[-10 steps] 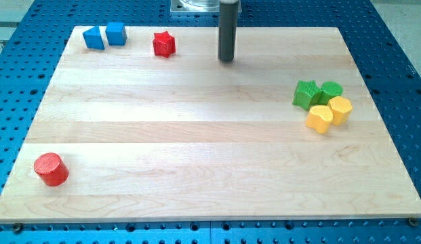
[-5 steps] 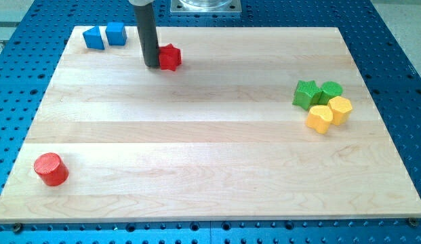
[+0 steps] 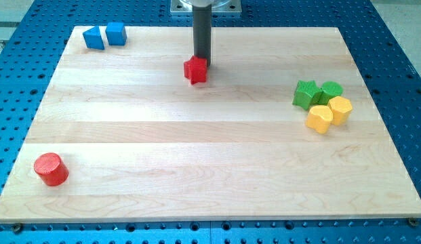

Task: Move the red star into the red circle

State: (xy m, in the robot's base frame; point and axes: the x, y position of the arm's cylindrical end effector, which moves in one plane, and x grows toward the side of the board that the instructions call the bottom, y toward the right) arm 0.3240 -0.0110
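The red star [image 3: 195, 70] lies on the wooden board [image 3: 210, 149], near the view's top, a little left of centre. My tip [image 3: 201, 58] stands just above the star in the view and touches its top right edge. The red circle [image 3: 50, 169], a short red cylinder, stands near the board's bottom left corner, far from the star.
Two blue blocks [image 3: 105, 34] sit at the board's top left corner. At the view's right a green star [image 3: 306, 93], a green rounded block [image 3: 330, 91] and two yellow blocks [image 3: 328, 113] are clustered together. A blue perforated table [image 3: 13, 81] surrounds the board.
My tip went from the board's top centre to the star's left side, pushed it right and down, and now stands above it. The star has shifted right and toward the bottom.
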